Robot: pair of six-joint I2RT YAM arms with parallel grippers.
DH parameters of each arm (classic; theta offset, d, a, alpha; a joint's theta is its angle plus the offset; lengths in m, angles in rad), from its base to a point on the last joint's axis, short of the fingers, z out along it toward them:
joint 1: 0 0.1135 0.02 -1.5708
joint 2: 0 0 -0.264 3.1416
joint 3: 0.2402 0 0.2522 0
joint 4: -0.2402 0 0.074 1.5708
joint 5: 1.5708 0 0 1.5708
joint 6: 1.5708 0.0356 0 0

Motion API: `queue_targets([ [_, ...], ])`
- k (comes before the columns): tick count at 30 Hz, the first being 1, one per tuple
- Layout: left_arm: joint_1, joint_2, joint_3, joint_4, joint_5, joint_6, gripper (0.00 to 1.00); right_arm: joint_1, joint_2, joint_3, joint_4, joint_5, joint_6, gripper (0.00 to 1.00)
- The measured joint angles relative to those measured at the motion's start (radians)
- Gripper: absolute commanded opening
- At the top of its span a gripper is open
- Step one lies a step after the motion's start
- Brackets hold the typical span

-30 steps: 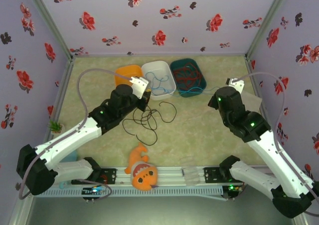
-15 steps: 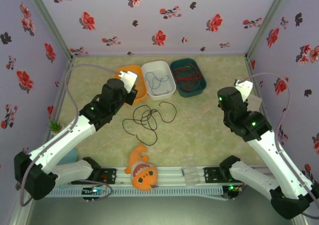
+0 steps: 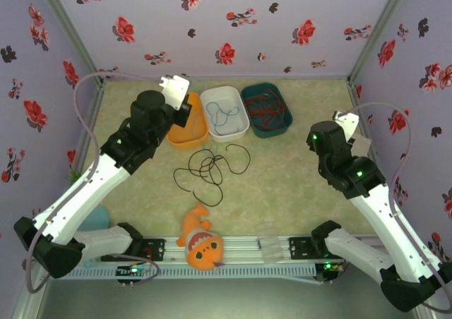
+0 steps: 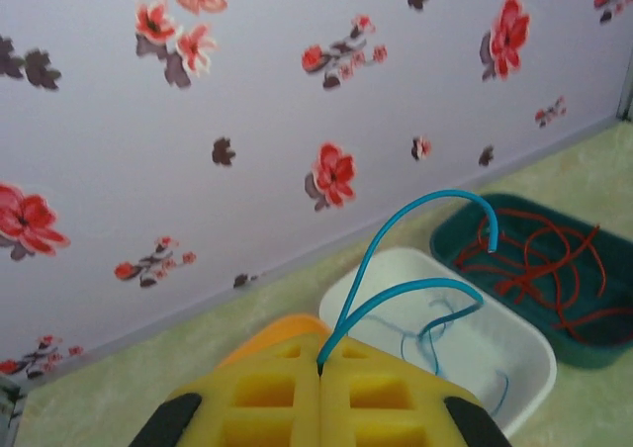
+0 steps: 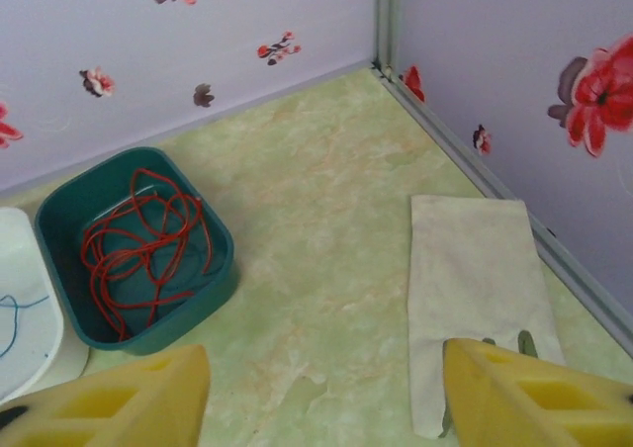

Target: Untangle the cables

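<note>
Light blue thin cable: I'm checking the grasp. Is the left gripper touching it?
Touching. The left wrist view shows the left gripper shut, the light blue cable emerging from between its yellow fingers.

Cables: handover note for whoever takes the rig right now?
Left pincer: shut on the thin light blue cable, which trails down into the white plastic tub.
Right pincer: open, empty, near the teal plastic tub.
Done: thin red cable lies coiled in the teal tub.
Left: drop the blue one fully into the white tub. The thin black cable lies looped on the table, probably meant for the orange plastic tub.
</note>
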Motion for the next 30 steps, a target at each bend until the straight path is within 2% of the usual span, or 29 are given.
queue_targets([
  [4,0.007,0.084,0.138,-0.028,0.023,-0.001,0.00,-0.001,0.005,-0.010,0.037,-0.040,-0.010,0.80],
  [10,0.020,0.189,0.303,-0.043,0.058,0.011,0.00,-0.005,0.011,-0.032,0.066,-0.084,-0.020,0.99],
  [30,0.143,0.513,0.655,-0.057,0.163,0.028,0.00,-0.005,0.011,-0.047,0.111,-0.153,-0.019,0.99],
])
